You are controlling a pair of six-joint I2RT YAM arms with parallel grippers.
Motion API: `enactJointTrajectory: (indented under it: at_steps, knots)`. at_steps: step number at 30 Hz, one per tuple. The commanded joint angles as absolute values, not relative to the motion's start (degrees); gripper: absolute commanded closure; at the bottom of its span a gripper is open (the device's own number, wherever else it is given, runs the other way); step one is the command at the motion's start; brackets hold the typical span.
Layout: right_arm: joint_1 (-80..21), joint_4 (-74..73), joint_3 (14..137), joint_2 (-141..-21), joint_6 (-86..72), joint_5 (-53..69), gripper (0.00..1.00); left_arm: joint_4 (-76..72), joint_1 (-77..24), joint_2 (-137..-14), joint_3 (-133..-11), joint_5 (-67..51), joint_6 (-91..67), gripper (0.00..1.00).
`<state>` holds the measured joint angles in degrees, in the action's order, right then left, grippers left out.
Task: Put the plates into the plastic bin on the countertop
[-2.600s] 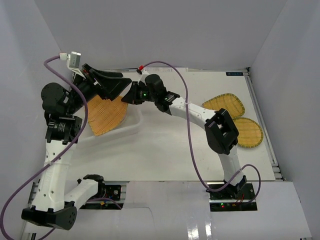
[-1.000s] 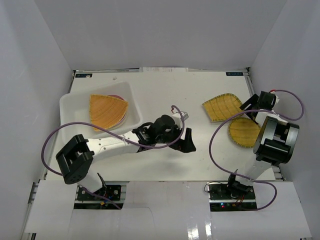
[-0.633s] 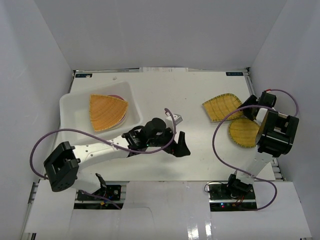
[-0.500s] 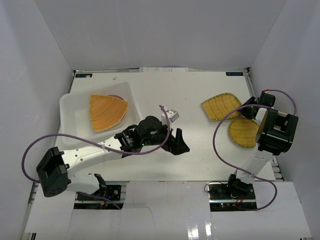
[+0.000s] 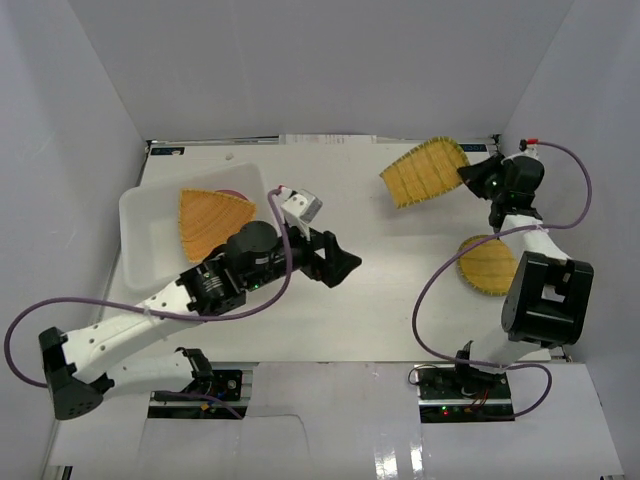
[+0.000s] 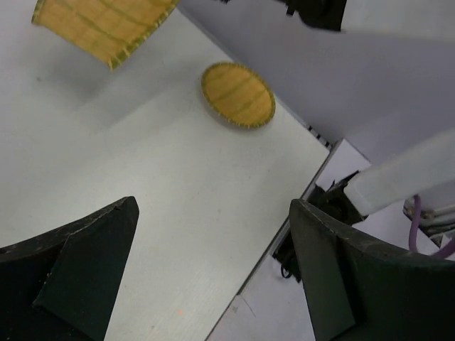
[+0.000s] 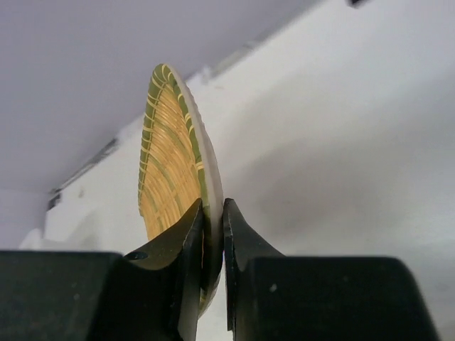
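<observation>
The right wrist view shows right fingers point(image 7: 193, 234) pinching the wicker dish point(image 7: 167, 163) by its rim above the tabletop point(image 5: 400, 290). Overhead, left fingers point(image 5: 335, 262) spread empty; second dish point(image 5: 210, 222) in the bin point(image 5: 140, 215), perhaps covering pink.

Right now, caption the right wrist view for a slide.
The right fingers pinch a woven wicker dish by its rim, edge-on above the white countertop.

Coarse woven wicker, ribbed and matt, yellow-tan, on the fan-shaped dish point(image 5: 422, 171); greenish binding along its rim. Same rough weave on the round dish point(image 5: 487, 265) by the right edge of the bench point(image 5: 400, 305) and on the binned dish point(image 5: 213, 222). Smooth, milky translucent plastic for the bin point(image 5: 140, 220). Matt, smooth white bench top. Dull black plastic on the left end effector point(image 6: 213, 206) and right end effector point(image 7: 212, 206).
</observation>
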<state>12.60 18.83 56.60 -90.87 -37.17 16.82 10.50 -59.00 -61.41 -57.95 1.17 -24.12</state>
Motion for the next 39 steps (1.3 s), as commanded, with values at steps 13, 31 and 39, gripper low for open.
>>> enactJointTrajectory:
  at_steps: [13,31,39]
  knots:
    - [-35.2,22.9,93.1,-111.2,-46.8,11.7,0.92,11.9,-59.1,-53.0,-67.9,12.8,-15.8,0.02]
    - [-46.8,4.7,123.5,-137.3,-45.8,5.4,0.81,12.2,-59.1,-54.1,-66.0,13.4,-18.5,0.02]
    - [-46.9,4.4,130.7,-134.8,-40.3,3.9,0.15,14.2,-59.1,-56.2,-69.9,14.0,-21.0,0.02]
